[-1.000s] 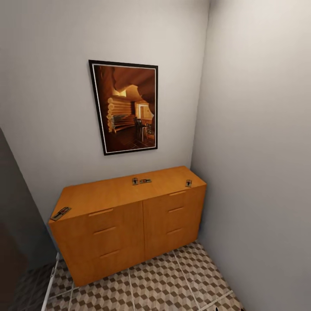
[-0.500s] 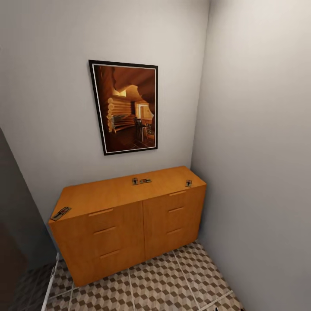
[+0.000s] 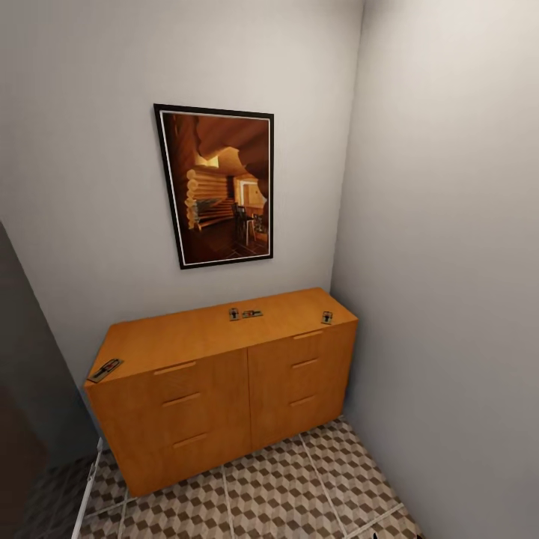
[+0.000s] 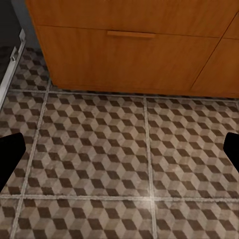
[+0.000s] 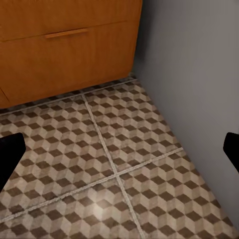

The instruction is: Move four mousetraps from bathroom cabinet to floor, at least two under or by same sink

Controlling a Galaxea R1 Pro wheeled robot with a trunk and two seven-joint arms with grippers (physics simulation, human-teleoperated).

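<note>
Head view: cabinet (image 3: 224, 382) sits in the corner against the back wall (image 3: 97, 150), its right end just beside the right wall (image 3: 449, 262). All four mousetraps are on its flat top. One mousetrap (image 3: 106, 368) lies at the front left corner, angled. Two more lie touching or nearly so near the back edge, around mid-top: mousetrap two (image 3: 234, 314) and mousetrap three (image 3: 252, 313). The fourth mousetrap (image 3: 327, 317) is near the front right corner, well apart from the pair.

Framed picture (image 3: 215, 185) of a log interior hangs on the back wall above the cabinet, slightly tilted in view. A dark panel (image 3: 22, 389) closes off the left side next to the cabinet's left end, with a pale strip (image 3: 86, 490) running along the floor at its foot.

Bathroom floor (image 3: 284, 494) in front of the cabinet is cube-pattern tile, nothing lying on it in the visible patch.

Left gripper (image 4: 119, 154): both dark fingertips (image 4: 10, 149) show at the frame edges, spread wide, nothing between them, floor and lower drawer front (image 4: 134, 55) ahead.

Right gripper (image 5: 119, 154): fingertips (image 5: 9, 149) likewise wide apart and empty, over tile by the cabinet's right end and the grey wall
</note>
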